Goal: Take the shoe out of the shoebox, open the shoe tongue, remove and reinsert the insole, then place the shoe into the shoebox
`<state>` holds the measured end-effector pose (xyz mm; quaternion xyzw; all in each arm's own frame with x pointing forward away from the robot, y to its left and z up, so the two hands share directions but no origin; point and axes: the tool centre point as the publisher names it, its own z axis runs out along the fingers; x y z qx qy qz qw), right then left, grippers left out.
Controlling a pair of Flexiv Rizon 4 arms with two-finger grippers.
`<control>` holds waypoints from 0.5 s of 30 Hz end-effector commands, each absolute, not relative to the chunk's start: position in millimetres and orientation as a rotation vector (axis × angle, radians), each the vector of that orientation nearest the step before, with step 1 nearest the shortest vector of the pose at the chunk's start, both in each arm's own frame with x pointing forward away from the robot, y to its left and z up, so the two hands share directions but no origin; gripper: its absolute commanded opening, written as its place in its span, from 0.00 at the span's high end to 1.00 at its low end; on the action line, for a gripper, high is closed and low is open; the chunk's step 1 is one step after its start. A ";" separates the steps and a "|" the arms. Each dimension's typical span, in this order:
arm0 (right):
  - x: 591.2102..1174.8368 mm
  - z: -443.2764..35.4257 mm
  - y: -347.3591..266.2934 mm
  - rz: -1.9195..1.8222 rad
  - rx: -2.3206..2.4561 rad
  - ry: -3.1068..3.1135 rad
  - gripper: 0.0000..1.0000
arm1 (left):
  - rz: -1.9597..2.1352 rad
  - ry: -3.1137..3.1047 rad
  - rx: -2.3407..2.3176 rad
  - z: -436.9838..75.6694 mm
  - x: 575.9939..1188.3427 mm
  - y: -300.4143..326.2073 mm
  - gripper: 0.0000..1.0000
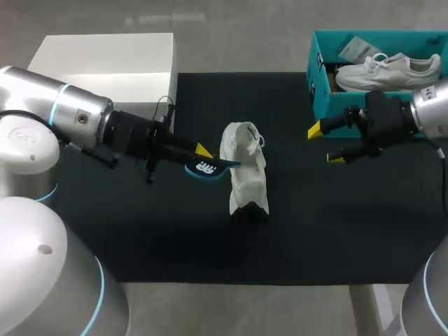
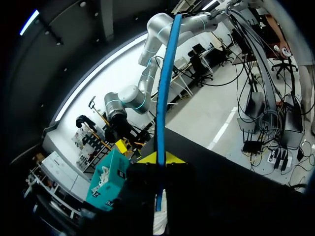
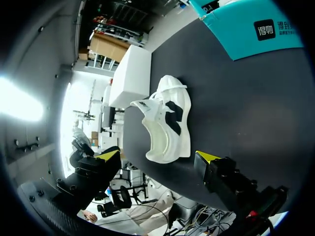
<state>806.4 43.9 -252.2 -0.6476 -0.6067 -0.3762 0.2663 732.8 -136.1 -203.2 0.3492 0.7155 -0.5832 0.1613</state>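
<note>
White box: a white rectangular box [image 1: 108, 66] sits at the far left corner of the black-covered desk [image 1: 315, 231], with nothing touching it. The right wrist view shows it [image 3: 130, 76] beyond the shoe.

Left gripper: the left gripper [image 1: 199, 157] is left of centre, above the desk, and points right. Its yellow tips are clamped on one end of the insole; the left wrist view [image 2: 160, 158] shows the tips pressing in from both sides.

Insole: the blue foam insole [image 1: 208, 167] is held roughly level. Its right end meets the opening of the shoe, but I cannot tell whether that end is inside. From the left wrist it appears edge-on as a thin blue strip [image 2: 165, 88] running ahead of the fingers.

Shoe: the white lace-up sneaker [image 1: 245, 168] is at the middle of the desk, out of the shoebox. It stands on its sole with its opening turned up. Its side with dark patches [image 3: 167, 125] faces the right gripper.

Right gripper: the right gripper [image 1: 326, 144] is right of the sneaker and well apart from it, pointing left. Its fingers are spread wide and hold nothing [image 3: 158, 156].

Shoebox: the teal cardboard shoebox [image 1: 318, 91] stands at the far right corner, lidless. A second white sneaker [image 1: 388, 70] lies inside it.
</note>
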 end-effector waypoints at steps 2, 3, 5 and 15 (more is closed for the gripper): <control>805.8 -251.9 45.0 -1.013 -1.753 -1.638 0.00 | -1.658 1.961 1.009 -226.2 737.5 -145.7 1.00; 805.8 -251.9 45.0 -1.013 -1.753 -1.638 0.00 | -1.688 1.948 0.974 -228.8 739.8 -148.5 1.00; 805.8 -251.9 45.0 -1.013 -1.753 -1.638 0.00 | -1.697 1.922 0.955 -232.9 744.5 -154.1 1.00; 805.8 -251.9 45.0 -1.013 -1.753 -1.638 0.00 | -1.692 1.937 0.916 -240.3 753.5 -165.4 1.00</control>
